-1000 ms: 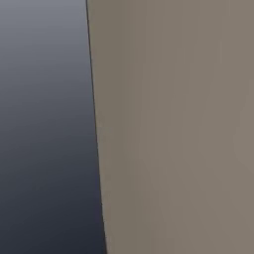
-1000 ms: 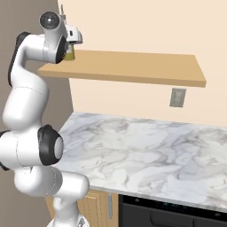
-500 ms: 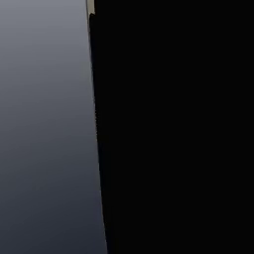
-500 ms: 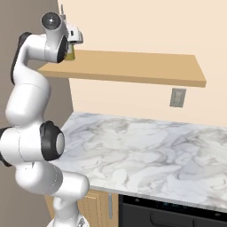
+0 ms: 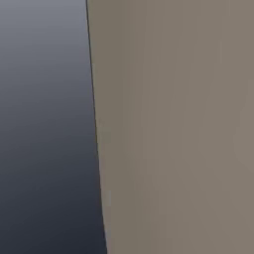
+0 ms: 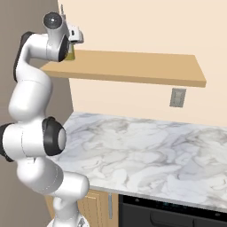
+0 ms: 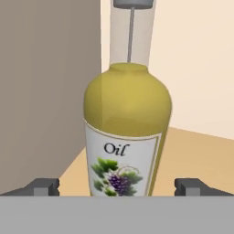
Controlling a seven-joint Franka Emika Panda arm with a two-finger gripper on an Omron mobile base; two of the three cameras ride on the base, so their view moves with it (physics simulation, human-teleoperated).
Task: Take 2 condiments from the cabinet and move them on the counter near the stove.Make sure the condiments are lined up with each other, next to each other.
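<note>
With its fingers spread wide, the hand is straddling the yellow oil bottle on the shelf, so nothing is sitting on the counter yet.

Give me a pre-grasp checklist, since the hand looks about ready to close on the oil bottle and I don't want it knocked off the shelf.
1. Yellow oil bottle centred between the fingertips: ok, one tip on each side in the hand view.
2. Gripper open wide enough: ok, gaps show on both sides of the bottle.
3. Bottle upright on the wooden shelf: ok.
4. Fingers touching the glass: cannot tell, but they look apart.
5. Grey-brown wall beside the bottle leaves room for the finger: cannot tell.
6. Marble counter has bare space for placing: ok.
</note>
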